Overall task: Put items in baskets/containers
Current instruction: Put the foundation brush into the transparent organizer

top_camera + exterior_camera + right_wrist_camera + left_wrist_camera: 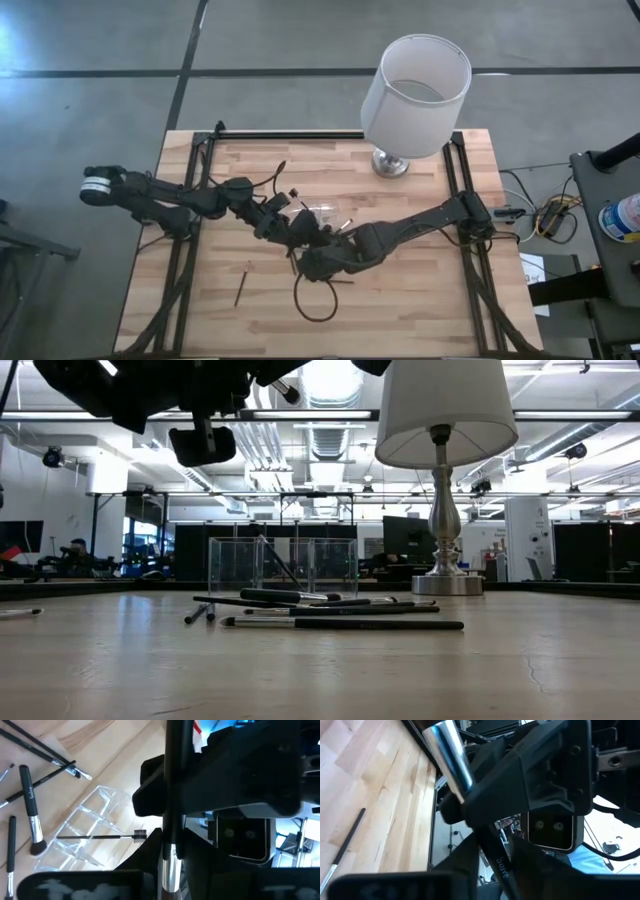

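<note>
Both grippers meet over the table's middle on one makeup brush (451, 755) with a silvery ferrule and a black handle. My left gripper (292, 230) comes from the left and my right gripper (318, 256) from the right; both are shut on the brush, above the table. The clear compartment tray (87, 837) stands just beyond them on the far side, with one thin brush (95, 836) lying in it. Several more brushes (340, 624) lie flat on the wood by the tray, and one (243, 285) lies alone toward the near left. My left gripper holds the brush by its black handle (501, 866), pinched between the two fingers, which lie across it. The brush is lifted clear of the table. My right gripper holds the same brush where the handle meets the silvery ferrule (170, 865), pinched between its fingers.
A lamp with a white drum shade (415, 95) stands on its silvery foot near the far right of the table. A black cable loop (315, 300) lies on the near side below the grippers. Bare wood shows at the near left and near right.
</note>
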Controlling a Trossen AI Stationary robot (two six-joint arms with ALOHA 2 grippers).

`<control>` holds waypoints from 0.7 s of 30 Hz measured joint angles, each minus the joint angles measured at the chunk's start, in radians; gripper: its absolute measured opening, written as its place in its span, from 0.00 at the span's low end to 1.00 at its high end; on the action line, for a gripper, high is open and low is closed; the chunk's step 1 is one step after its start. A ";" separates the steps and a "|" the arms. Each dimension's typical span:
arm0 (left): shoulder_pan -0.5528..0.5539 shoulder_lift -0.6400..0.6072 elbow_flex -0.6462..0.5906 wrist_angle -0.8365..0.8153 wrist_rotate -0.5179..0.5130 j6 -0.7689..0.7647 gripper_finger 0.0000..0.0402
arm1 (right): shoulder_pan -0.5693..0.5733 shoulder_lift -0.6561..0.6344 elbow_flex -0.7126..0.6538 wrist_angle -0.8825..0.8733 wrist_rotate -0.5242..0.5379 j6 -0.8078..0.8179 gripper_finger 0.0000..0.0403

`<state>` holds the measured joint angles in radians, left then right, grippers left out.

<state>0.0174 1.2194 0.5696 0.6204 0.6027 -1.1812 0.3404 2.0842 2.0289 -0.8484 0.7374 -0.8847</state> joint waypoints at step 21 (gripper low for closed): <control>0.007 -0.015 0.000 -0.348 -0.370 0.365 0.10 | -0.044 -0.162 -0.039 0.000 -0.123 0.637 0.35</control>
<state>0.0247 1.2047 0.5697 0.2722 0.2322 -0.8159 0.2967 1.9224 1.9902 -0.8484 0.6146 -0.2480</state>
